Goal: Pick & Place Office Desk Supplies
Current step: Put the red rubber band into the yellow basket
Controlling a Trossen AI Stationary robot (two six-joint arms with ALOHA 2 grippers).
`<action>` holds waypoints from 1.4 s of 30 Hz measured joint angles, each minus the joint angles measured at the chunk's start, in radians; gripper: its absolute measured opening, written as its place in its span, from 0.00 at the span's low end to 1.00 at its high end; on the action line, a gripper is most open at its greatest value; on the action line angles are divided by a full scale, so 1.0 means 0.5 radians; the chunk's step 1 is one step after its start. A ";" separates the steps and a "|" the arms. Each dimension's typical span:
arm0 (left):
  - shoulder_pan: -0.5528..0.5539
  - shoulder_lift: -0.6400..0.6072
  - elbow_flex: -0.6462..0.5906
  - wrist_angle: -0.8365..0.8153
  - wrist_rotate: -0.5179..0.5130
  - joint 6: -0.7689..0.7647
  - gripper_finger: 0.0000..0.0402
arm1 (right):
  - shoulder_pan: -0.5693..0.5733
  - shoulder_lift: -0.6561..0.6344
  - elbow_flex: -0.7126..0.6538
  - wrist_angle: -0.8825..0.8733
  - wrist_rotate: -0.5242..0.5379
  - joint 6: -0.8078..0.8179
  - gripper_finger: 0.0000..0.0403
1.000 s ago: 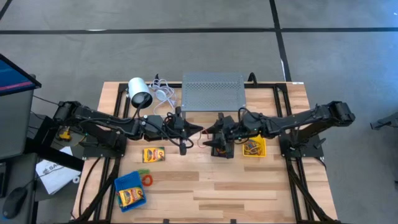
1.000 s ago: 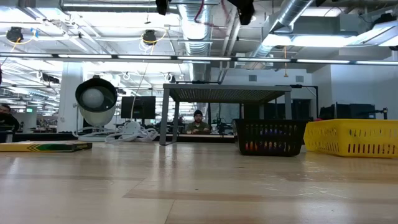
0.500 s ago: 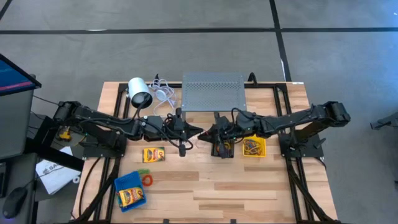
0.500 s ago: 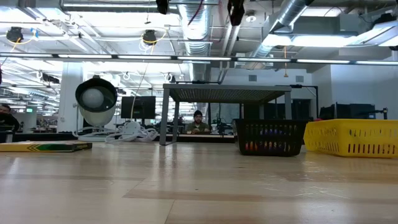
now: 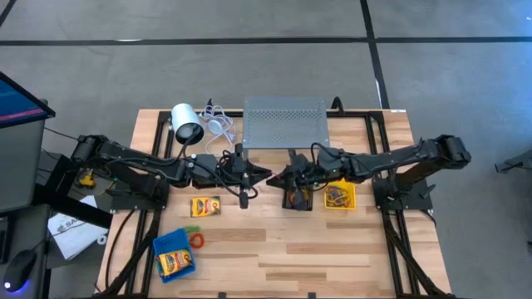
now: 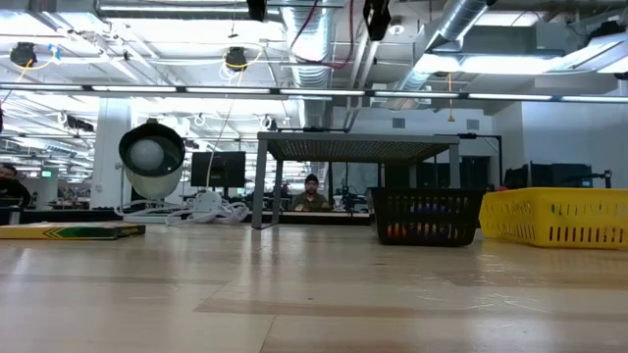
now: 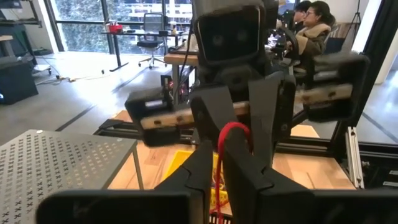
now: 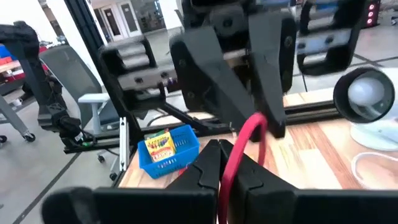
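Going from the left side: the blue bin (image 5: pixel 174 257) sits near the front-left corner of the tabletop (image 5: pixel 332 249) with a crayon box (image 5: pixel 174 262) inside it, an orange rubber band (image 5: pixel 197 241) lies just beside it, and a second crayon box (image 5: pixel 204 206) lies flat a bit further in.

Middle is where it's happening. Both arms meet up in the air above the centre. The left claw (image 5: pixel 259 175) is pinched together on a red rubber band (image 7: pixel 234 140), and the right claw (image 5: pixel 281 176), facing it, is clamped on that same loop, so right now both have hold of it. Looks to me like a handover.

Right of that, the black bin (image 5: pixel 298 198) sits almost under the right claw, with the yellow bin (image 5: pixel 339 196) next to it holding a tangle of bands.

My guess at the next move: the left claw has to let go cleanly so the band doesn't stretch and snap away, then the right arm carries it over a bin and drops it. Can't tell which bin it's headed for.
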 joint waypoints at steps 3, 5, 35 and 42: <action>-0.001 -0.024 -0.001 -0.021 0.001 -0.002 0.14 | -0.001 -0.072 0.000 -0.096 0.050 -0.016 0.00; -0.002 -0.045 0.002 0.001 -0.001 -0.003 0.18 | -0.001 -0.123 0.000 -0.142 0.109 -0.047 0.00; -0.214 -0.295 -0.002 -0.645 0.017 -0.161 0.34 | 0.319 -1.092 0.000 -2.580 0.815 1.058 0.00; -0.214 -0.295 -0.002 -0.710 0.124 -0.304 0.34 | 0.517 -1.037 -0.181 -2.631 0.852 1.328 0.00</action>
